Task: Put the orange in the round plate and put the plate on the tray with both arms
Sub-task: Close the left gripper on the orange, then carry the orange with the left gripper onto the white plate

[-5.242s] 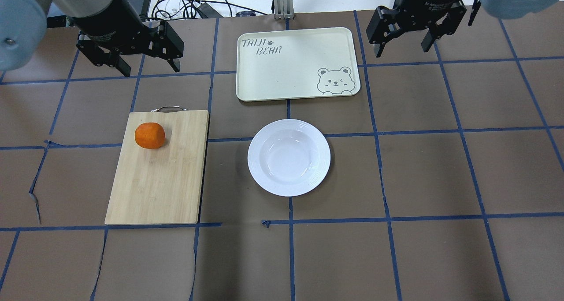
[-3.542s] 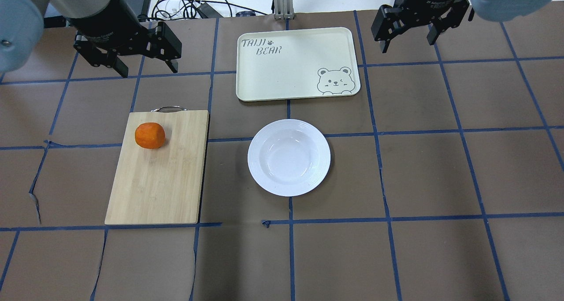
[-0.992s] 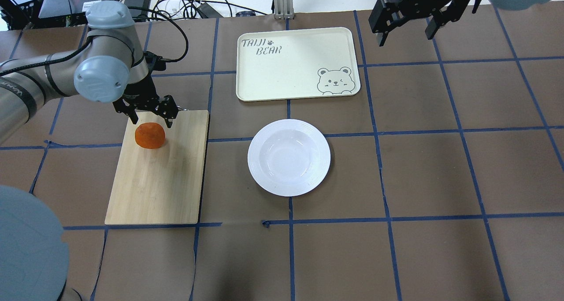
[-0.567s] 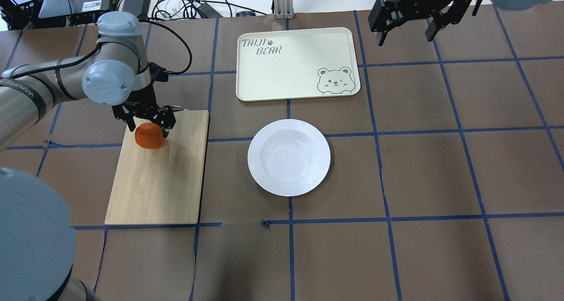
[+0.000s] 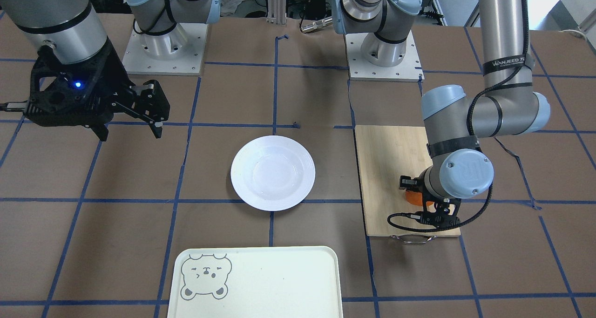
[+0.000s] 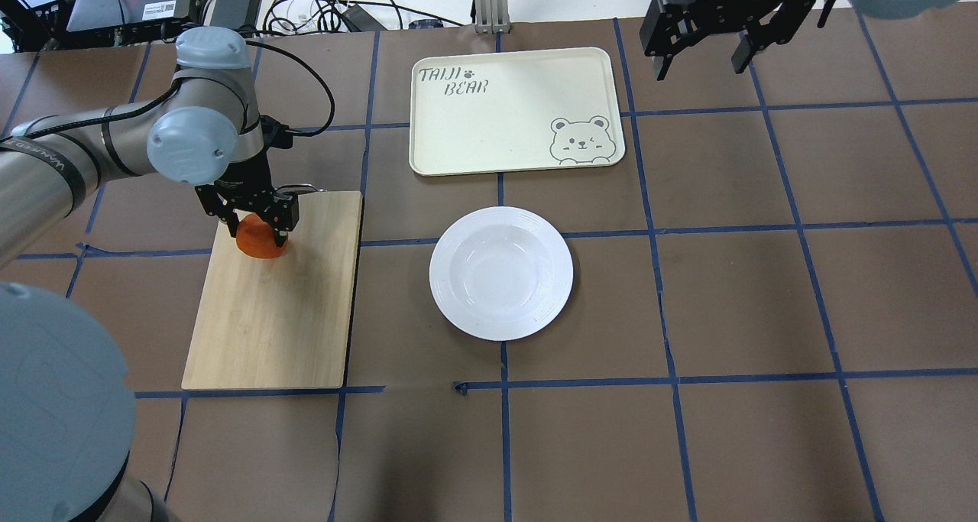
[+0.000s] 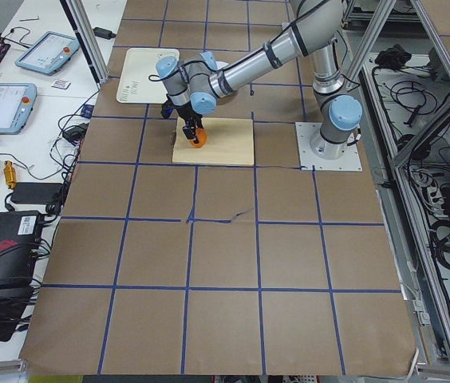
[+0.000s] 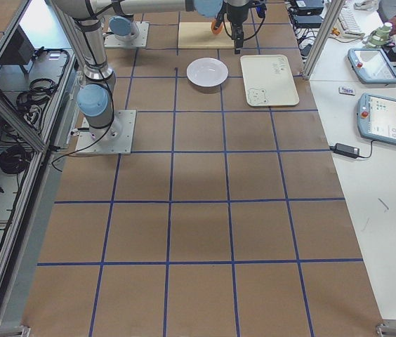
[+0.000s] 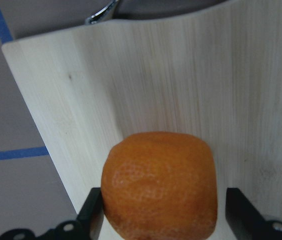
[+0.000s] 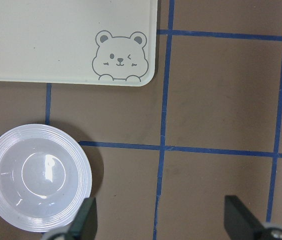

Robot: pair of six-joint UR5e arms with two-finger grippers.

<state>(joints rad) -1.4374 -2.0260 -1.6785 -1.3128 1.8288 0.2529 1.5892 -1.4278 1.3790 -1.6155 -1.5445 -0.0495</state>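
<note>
The orange [image 9: 158, 185] rests on the far left part of a bamboo cutting board [image 6: 275, 316]. My left gripper [image 6: 256, 228] is down over it, open, with one finger on each side. In the left wrist view the left finger sits against the peel and the right finger [image 9: 243, 217] stands a little apart from it. The round plate [image 6: 500, 273], white and empty, lies mid-table. Beyond it lies the cream tray [image 6: 512, 113], also empty. My right gripper [image 6: 699, 48] hangs open high at the back right, holding nothing.
The board's metal handle [image 6: 290, 189] points away from the robot. Cables and boxes [image 6: 252, 2] lie past the table's far edge. The brown mat carries a blue tape grid [image 6: 657, 231].
My left arm came from the back left down onto the cutting board, and its open fingers now straddle the orange. The right gripper has barely shifted. Orange, plate and tray have not moved.
</note>
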